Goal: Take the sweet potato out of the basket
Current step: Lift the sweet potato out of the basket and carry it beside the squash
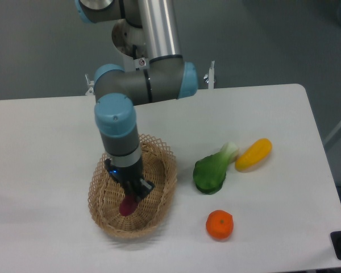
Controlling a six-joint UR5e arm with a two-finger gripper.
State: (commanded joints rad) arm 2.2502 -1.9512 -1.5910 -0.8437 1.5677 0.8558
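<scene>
The arm reaches down from the upper left of the frame over the basket, which sits at the lower left on the white table. The gripper is above the basket, and its dark fingers appear closed on the upper end of the sweet potato, whose magenta body hangs below them, over the middle of the woven floor. Whether the tuber rests on the wicker or is already clear of it cannot be told from this view.

As a judgement, the grasp looks made, but how far the lift has got, if it has begun, cannot be told. What remains is to raise the sweet potato above the scalloped rim and clear of the basket. The hold is near one tapered end, so the tuber may swing or slip as it rises, and a straight, steady pull upward seems the safer course.

Nothing else lies in the basket to obstruct the lift; only the rim lies below the gripper, and it is close on the right side. The other produce is well apart, to the right: a green leafy vegetable just beside a yellow squash, and an orange below them near the bottom edge.
</scene>
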